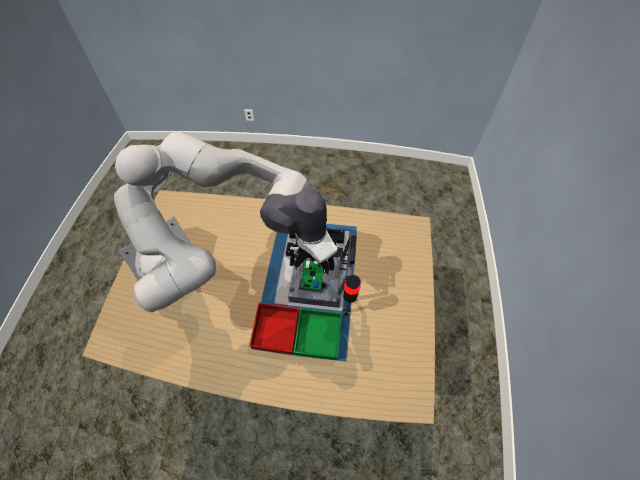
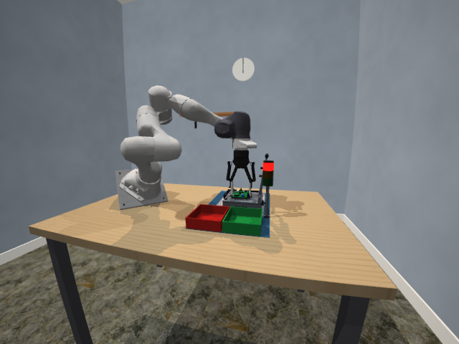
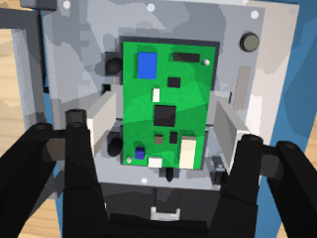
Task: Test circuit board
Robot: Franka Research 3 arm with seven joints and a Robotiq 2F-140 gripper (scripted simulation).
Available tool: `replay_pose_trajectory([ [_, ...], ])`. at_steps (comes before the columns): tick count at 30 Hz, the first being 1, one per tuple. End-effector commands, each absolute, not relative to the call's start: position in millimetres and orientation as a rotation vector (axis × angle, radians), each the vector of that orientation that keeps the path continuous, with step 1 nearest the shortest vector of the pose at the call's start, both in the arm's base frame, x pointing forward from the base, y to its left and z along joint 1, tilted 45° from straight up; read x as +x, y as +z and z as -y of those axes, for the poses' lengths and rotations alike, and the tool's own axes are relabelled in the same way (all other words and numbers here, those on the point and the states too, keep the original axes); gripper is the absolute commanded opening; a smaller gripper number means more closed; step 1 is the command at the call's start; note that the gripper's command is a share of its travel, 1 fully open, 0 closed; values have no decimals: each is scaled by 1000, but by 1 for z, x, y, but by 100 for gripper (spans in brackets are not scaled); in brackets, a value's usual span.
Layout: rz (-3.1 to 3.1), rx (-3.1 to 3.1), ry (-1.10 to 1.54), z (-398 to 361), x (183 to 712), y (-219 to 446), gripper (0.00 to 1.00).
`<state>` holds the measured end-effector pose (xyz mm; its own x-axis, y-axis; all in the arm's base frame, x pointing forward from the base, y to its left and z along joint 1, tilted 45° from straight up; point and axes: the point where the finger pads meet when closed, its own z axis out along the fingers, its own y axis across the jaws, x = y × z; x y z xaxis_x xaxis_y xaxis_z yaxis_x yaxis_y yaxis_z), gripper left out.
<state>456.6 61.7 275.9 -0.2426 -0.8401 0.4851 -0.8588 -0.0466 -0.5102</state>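
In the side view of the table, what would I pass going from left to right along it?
Arm's base plate → red bin → green bin → signal tower, lit red.
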Motion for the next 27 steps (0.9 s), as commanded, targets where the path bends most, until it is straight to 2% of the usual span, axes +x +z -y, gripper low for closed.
replay_pose_trajectory([
  [1, 2145, 1924, 1187, -61, 457, 276, 58],
  [5, 2145, 1924, 1187, -61, 457, 276, 58],
  [6, 2145, 1924, 1187, -61, 457, 276, 54],
  [27, 2145, 1924, 1187, -61, 457, 276, 51],
])
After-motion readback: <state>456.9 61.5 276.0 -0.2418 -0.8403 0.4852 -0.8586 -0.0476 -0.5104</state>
